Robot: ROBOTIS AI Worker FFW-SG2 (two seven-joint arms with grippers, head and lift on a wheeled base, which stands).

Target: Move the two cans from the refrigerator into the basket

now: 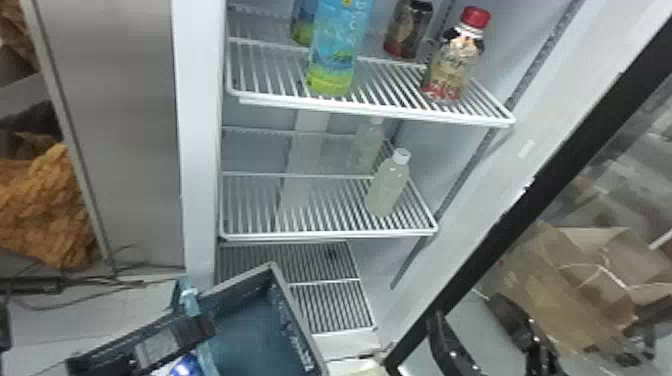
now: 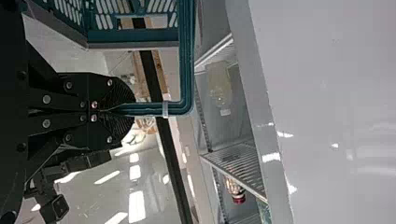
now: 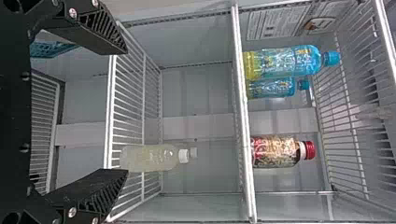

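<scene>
Getting can (image 1: pixel 407 31): go up, slip round the red-topped bottle (image 1: pixel 454 65).
Right jaws (image 3: pixel 125 112): open; keep them wide.
Left jaws (image 2: pixel 130 109): closed on handle (image 2: pixel 187 56); hold the basket (image 1: pixel 300 320) still.

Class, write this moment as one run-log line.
left hand: shut on basket handle; right hand: open, empty, facing fridge shelves; red-capped bottle: upright, one shelf above front pale bottle

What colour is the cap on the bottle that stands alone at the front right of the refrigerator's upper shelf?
Red; the cap shows best in the head view.
</scene>
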